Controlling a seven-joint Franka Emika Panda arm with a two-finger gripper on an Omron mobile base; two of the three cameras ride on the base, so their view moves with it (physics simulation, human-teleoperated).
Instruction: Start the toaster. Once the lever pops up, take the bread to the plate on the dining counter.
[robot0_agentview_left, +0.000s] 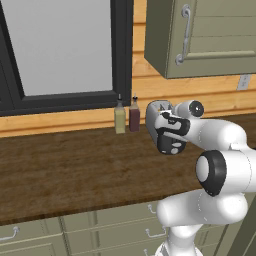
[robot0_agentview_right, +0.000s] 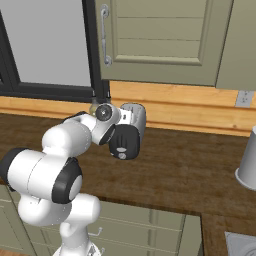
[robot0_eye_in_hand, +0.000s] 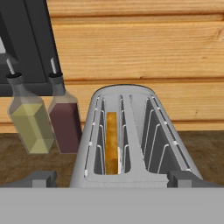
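Nearest the hand camera, two dark fingertips rise at the bottom corners of the hand view, one at each side, so the gripper stands spread as wide as it goes with nothing between its jaws; it hovers close in front of the toaster and touches nothing that can be seen. Going left to right across that view, a small bottle of pale yellow-green liquid stands on the wood-grain counter, a dark red bottle stands just beside it, and then comes the silver-grey toaster with its two long slots facing up. Its left slot holds the bread, standing on edge and sunk below the rim, tan with a darker crust; its right slot shows bare wire guides. Seen from the left base camera, the bottles sit near the wall under a dark-framed window, the toaster just to their right, partly hidden behind the white arm. From the right base camera the toaster's black end panel faces forward, and a grey cylindrical vessel stands well apart at the right edge
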